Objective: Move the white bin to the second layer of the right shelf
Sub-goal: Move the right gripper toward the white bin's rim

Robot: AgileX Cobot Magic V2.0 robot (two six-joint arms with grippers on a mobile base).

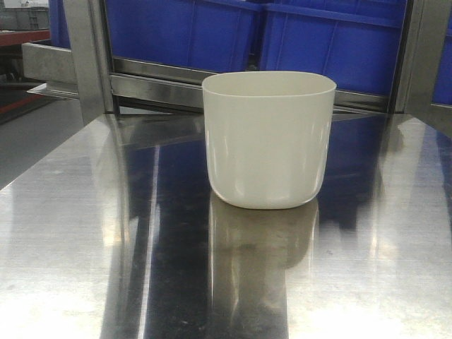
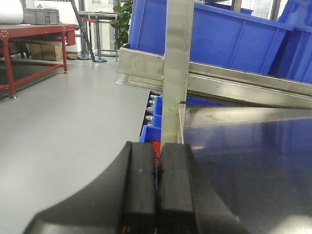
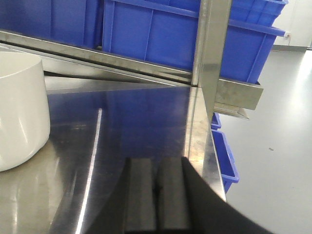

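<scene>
Across shiny steel tabletop (image 1: 78, 247), left to right: black-padded left gripper (image 2: 156, 190) closed, empty, by left edge; smooth cream-white plastic bin (image 1: 268, 141) upright mid-table before blue plastic crates (image 1: 325, 35); black-padded right gripper (image 3: 157, 195) likewise closed, empty; probably best to spread both wide, then squeeze opposite walls evenly.

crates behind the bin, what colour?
The crates are solid blue, no pattern. The exterior front-facing view shows them best.

Only the wrist ends showed. The left gripper (image 2: 158, 158) had two blocky, matte black fingers (image 2: 140, 190) with flat faces and softly rounded tips, set in a smooth black housing (image 2: 83, 209) curving off to one side. The right gripper (image 3: 157, 168) looked alike: dark rectangular fingers (image 3: 139, 195), curved black housing (image 3: 209, 204).
</scene>
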